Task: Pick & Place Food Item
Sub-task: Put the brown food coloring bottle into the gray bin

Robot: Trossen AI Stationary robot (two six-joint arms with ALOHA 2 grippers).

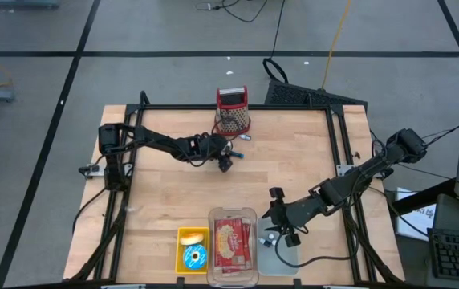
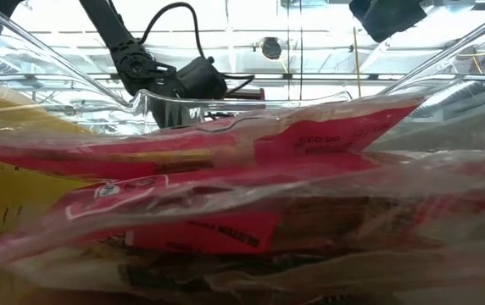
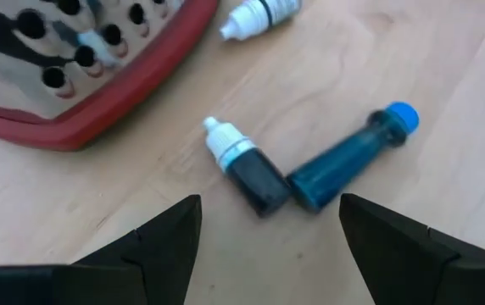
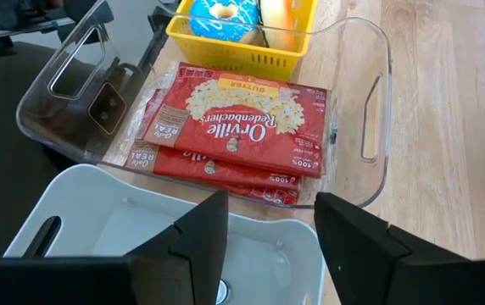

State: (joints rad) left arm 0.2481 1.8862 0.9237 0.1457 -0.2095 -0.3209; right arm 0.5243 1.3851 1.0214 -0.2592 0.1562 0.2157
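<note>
Two small bottles lie on their sides on the wooden table, touching end to end: a dark one with a white cap (image 3: 251, 169) and a blue one with a blue cap (image 3: 353, 157). My left gripper (image 3: 268, 246) (image 1: 226, 163) stands open just short of them, slanting down, with nothing between its fingers. A third, white bottle (image 3: 259, 13) lies beside the red perforated holder (image 1: 233, 111). My right gripper (image 4: 272, 246) (image 1: 276, 229) hangs open and empty over the white bin (image 4: 141, 220), next to the clear bin (image 4: 370, 102) of red popcorn packets (image 4: 242, 127).
A yellow basket (image 1: 192, 249) with a blue-iced donut (image 4: 221, 8) and a yellowish item stands left of the clear bin at the table's near edge. Bare wood (image 1: 173, 201) lies between the bottles and the bins. In the low view the popcorn packets (image 2: 225, 195) fill the foreground.
</note>
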